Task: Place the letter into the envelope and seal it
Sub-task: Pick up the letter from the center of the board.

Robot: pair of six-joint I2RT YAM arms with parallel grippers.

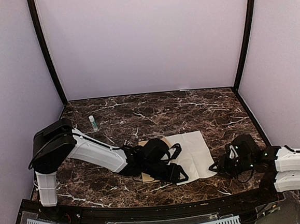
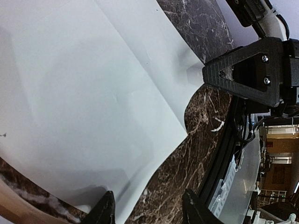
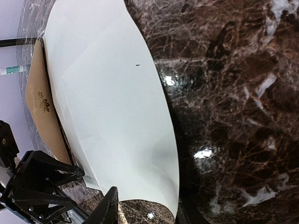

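Overhead, letter (image 1: 195, 152) overlapping envelope (image 3: 37, 79), emblem (image 3: 44, 101) only from right wrist, left jaws and right jaws apart.

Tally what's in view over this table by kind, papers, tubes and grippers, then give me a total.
Papers: 2, the letter and the envelope
Tube: 1
Grippers: 2, the left gripper and the right gripper
Total: 5
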